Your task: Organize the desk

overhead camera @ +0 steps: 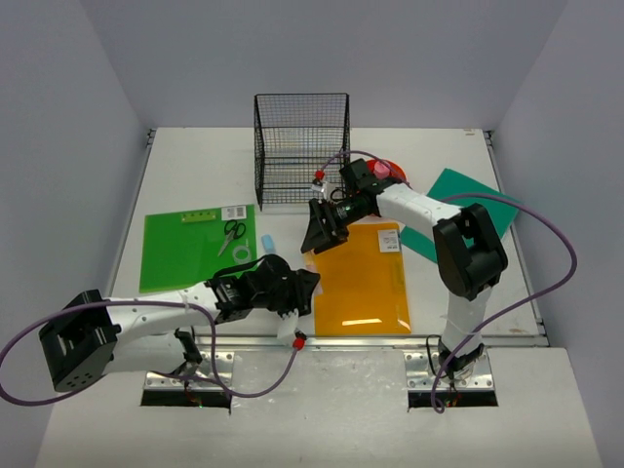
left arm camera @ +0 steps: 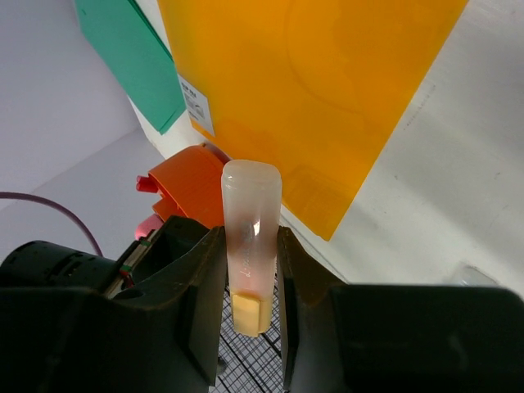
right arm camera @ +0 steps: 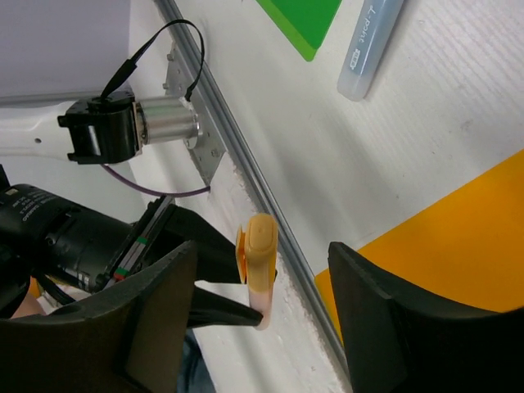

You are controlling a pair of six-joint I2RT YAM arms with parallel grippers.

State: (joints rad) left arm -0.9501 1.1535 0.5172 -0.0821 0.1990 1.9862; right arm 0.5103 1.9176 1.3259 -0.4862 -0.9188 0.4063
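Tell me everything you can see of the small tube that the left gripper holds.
The tube is a small cylinder of what looks like frosted, translucent plastic, with one rounded end and a yellow-orange piece at the other. The left gripper is shut on its sides, so it sticks straight out from between the fingers. The open right gripper stands around it with a gap on each side and does not touch it. No label can be read on it.

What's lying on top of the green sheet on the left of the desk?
Scissors, a white label and a light strip. Anything beneath the green sheet is covered.
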